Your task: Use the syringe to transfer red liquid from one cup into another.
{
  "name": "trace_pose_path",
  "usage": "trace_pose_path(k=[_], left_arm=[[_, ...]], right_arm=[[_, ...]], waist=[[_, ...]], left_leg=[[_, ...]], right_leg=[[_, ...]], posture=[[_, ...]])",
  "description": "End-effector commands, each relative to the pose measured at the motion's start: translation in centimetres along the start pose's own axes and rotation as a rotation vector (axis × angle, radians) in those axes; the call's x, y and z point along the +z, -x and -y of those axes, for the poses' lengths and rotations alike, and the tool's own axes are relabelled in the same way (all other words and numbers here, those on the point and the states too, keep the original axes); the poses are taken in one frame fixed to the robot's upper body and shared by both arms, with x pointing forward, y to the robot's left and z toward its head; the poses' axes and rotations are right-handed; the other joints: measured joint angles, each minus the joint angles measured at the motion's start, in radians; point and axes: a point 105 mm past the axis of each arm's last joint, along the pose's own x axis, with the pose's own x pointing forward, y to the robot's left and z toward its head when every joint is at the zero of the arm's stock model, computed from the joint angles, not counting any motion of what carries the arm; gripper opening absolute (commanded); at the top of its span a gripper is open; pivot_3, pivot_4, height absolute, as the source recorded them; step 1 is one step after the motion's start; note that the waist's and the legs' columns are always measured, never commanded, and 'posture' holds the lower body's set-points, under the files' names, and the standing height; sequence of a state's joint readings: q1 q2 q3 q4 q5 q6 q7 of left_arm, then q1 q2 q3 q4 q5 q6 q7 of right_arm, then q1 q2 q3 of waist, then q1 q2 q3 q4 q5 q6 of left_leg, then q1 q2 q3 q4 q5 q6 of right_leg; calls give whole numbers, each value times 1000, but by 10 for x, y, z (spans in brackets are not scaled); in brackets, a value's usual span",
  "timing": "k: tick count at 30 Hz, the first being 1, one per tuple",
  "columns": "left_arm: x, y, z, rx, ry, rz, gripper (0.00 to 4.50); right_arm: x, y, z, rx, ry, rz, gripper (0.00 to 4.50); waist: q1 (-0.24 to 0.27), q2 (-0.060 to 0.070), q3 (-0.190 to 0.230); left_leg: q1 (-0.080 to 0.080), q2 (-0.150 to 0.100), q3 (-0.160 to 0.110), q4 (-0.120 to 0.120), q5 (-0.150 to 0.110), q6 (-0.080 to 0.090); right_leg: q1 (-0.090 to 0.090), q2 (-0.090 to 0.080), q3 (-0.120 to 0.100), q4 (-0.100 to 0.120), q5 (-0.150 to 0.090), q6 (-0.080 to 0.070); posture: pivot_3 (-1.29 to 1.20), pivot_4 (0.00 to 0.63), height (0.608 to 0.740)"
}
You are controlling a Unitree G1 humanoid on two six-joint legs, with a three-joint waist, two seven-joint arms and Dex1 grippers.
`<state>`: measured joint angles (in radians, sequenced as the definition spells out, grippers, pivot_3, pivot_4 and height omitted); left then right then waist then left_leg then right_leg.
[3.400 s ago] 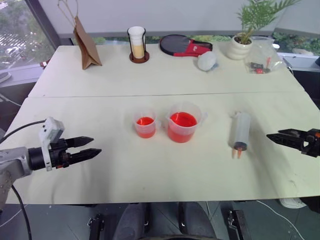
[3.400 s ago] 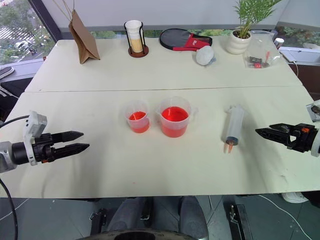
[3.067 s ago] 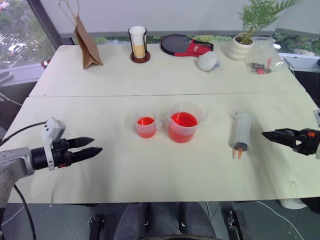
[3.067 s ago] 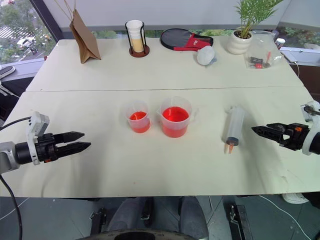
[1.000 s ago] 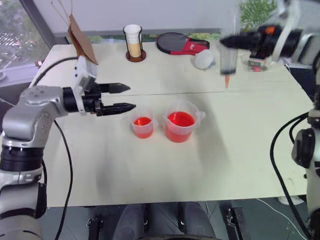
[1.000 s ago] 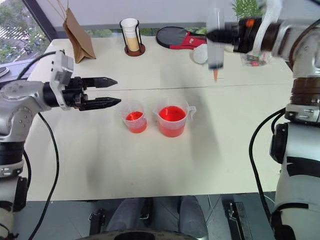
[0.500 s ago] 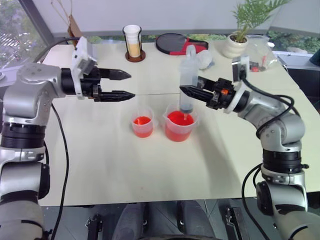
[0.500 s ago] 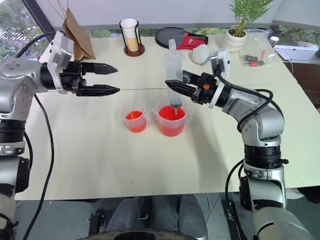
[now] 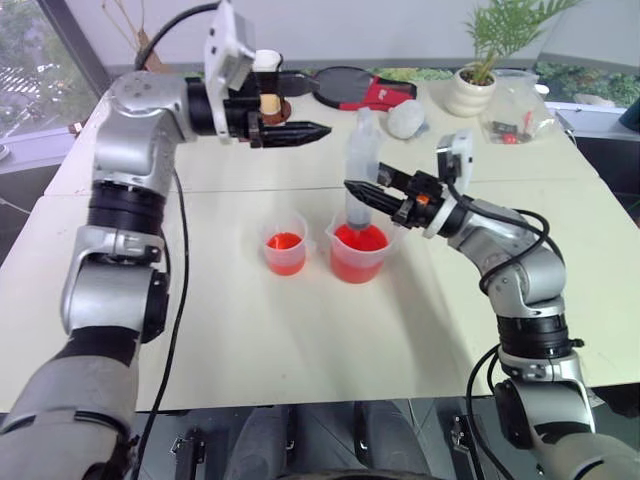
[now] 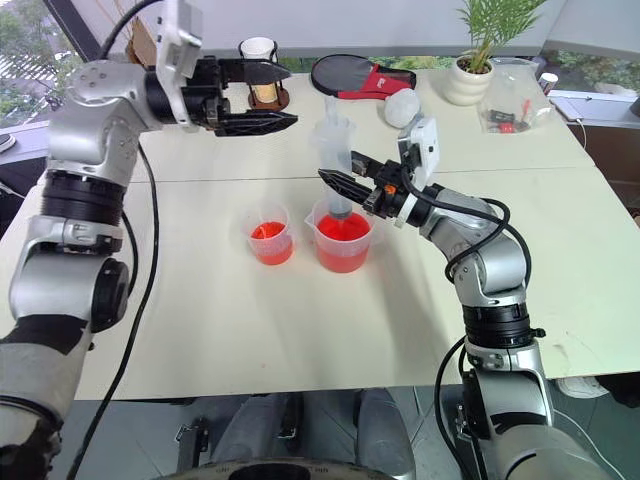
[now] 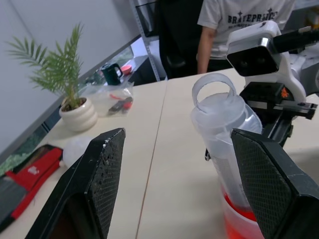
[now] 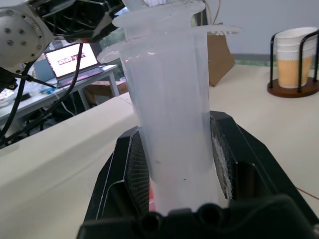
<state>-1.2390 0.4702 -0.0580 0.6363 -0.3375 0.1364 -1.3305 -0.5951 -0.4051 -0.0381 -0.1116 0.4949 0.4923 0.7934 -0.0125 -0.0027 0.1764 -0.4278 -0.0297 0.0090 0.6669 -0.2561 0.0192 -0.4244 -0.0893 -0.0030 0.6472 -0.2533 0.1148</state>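
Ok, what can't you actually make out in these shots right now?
- Syringe tip: the beaker rim and red liquid hide it in the eye views; the right gripper blocks it in the right wrist view.
- Any liquid inside the barrel: the frosted plastic obscures it.
- Beaker in the left wrist view: cut off by the edge.

2 head views look down over the table; both wrist views closely share the syringe.

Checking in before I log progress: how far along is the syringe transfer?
Done: right gripper holds the syringe upright, tip in the beaker of red liquid. In hand: open left gripper near its plunger. Left: drawing liquid, emptying into the smaller cup.
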Motion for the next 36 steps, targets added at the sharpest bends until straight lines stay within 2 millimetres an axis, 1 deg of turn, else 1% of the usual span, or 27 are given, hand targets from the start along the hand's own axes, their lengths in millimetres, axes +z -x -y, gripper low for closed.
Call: trace_pose_path(k=[1,5,8,11,16,17,19,26,29,32,36], left_arm=[[13,-7,-5,-6,-73,27,3480],[11,-23,-5,-17,-57,72,3480],[10,-31,-6,-17,-50,91,3480],[5,-37,-2,-41,-54,80,2689],[3,-43,2,-65,-40,103,243],[5,-43,2,-66,-37,109,45],[8,-43,2,-70,-31,122,45],[32,-43,-6,-57,-50,182,45],[44,-43,-10,-58,-70,196,45],[49,-44,-13,-56,-94,186,45],[54,-43,-17,-49,-104,186,45]], right_arm=[[12,-1,-7,18,41,47,1411],[11,-2,-11,23,37,44,1411],[8,-3,-14,27,35,38,1411],[5,-3,-15,28,39,29,1411],[1,-5,-17,27,35,24,1411],[-1,-5,-18,27,34,21,1411],[-4,-5,-19,25,31,16,1411],[-16,-4,-23,38,22,-9,1411],[-25,-4,-25,35,-1,-23,1411],[-33,-4,-27,35,-12,-36,1411],[-38,-4,-29,37,-16,-40,1411]], waist=[[0,0,0],[2,0,0],[2,0,0],[0,0,0],[1,0,0],[1,0,0],[1,0,0],[2,0,0],[1,-1,0],[0,0,0],[0,-1,0]], left_leg=[[0,0,0,0,0,0],[0,0,0,0,0,0],[0,0,0,0,0,0],[0,0,0,0,0,0],[0,0,0,0,0,0],[0,0,0,0,0,0],[0,0,0,0,0,0],[0,0,0,0,0,0],[0,0,0,0,0,0],[0,0,0,0,0,0],[0,0,0,0,0,0]], right_leg=[[0,0,0,0,0,0],[0,0,0,0,0,0],[0,0,0,0,0,0],[0,0,0,0,0,0],[0,0,0,0,0,0],[0,0,0,0,0,0],[0,0,0,0,0,0],[0,0,0,0,0,0],[0,0,0,0,0,0],[0,0,0,0,0,0],[0,0,0,0,0,0]], posture=[[0,150,740],[0,150,740],[0,150,740],[0,150,740],[0,150,740],[0,150,740],[0,150,740],[0,150,740],[0,150,740],[0,150,740],[0,150,740]])
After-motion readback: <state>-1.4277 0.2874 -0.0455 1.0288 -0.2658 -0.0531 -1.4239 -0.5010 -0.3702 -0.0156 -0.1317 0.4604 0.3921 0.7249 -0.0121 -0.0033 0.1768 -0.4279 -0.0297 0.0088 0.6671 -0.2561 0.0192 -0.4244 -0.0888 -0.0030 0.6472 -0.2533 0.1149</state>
